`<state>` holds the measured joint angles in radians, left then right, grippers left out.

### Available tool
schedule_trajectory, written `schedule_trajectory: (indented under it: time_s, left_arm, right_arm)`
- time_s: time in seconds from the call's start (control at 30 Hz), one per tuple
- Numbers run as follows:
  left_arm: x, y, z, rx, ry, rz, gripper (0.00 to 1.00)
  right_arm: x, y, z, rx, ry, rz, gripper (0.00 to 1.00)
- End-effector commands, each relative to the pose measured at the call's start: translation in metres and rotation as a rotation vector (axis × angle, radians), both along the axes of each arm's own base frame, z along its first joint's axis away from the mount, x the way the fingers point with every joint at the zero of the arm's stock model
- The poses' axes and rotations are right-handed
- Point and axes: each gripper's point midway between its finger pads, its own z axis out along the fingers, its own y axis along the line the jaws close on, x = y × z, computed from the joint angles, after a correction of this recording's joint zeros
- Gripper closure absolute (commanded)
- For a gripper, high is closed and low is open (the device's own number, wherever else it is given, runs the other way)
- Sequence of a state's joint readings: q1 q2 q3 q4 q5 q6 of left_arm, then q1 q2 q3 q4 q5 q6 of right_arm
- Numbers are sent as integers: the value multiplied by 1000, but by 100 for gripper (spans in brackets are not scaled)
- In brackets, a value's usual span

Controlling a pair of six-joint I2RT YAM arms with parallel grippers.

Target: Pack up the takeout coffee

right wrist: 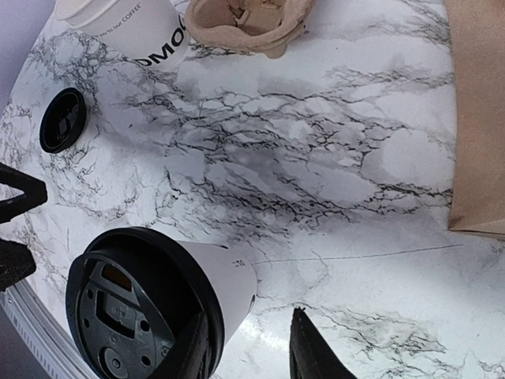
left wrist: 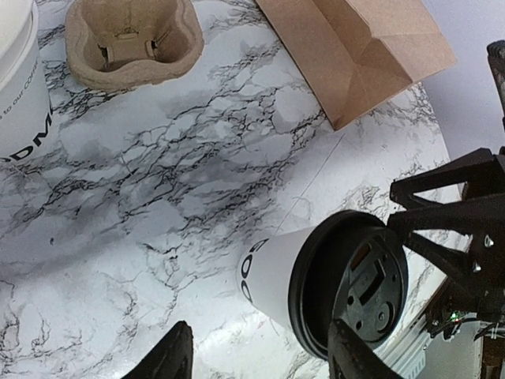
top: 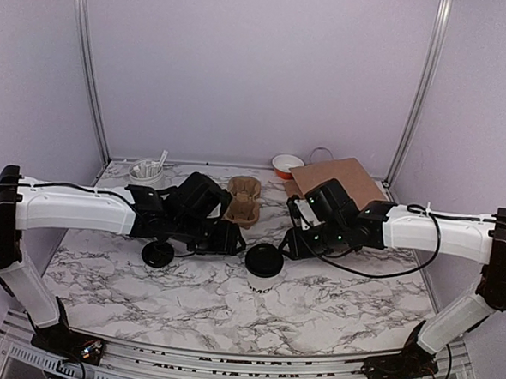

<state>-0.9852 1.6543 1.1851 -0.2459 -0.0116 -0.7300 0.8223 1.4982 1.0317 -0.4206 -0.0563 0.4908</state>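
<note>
The takeout coffee (top: 263, 271), a white paper cup with dark lettering and a black lid, stands upright at the middle of the marble table (top: 340, 306). My left gripper (top: 233, 238) hangs just left of it and my right gripper (top: 289, 242) just right of it, both above lid height. In the left wrist view the left gripper (left wrist: 260, 332) is open, and the coffee (left wrist: 276, 272) shows below, nearer the right finger. In the right wrist view the right gripper (right wrist: 246, 316) is open; its left finger overlaps the lid of the coffee (right wrist: 225, 284), with bare table at the other finger.
A loose black lid (top: 157, 253) lies left of the cup. A brown pulp cup tray (top: 243, 199) and a brown paper bag (top: 339, 179) sit behind. A second lettered white cup (right wrist: 126, 28) stands by the tray. A white canister with sticks (top: 147, 171) and an orange bowl (top: 286, 164) are at the back.
</note>
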Motion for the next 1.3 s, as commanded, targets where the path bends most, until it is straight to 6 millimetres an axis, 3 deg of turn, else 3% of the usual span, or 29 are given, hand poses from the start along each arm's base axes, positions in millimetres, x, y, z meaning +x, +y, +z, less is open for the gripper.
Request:
schedule_trajectory:
  time_s: [0.0, 0.13, 0.33, 0.7, 0.93, 1.27]
  left_arm:
    - [-25, 7, 4, 9, 3, -56, 41]
    - [-40, 2, -2, 16, 18, -80, 41]
    - [-48, -10, -7, 13, 32, -99, 41]
    - [-47, -18, -12, 19, 43, -114, 41]
    - [-46, -20, -11, 15, 41, -119, 41]
    - [-42, -28, -13, 19, 42, -120, 41]
  right_arm:
    - [6, 5, 27, 35, -57, -14, 66]
    - [2, 9, 32, 52, -55, 19, 65]
    - [-7, 15, 38, 46, -70, 55, 61]
    - [-7, 7, 38, 11, -76, 25, 59]
    - [-14, 12, 46, 36, -93, 70, 59]
    - [-21, 18, 32, 16, -66, 101, 58]
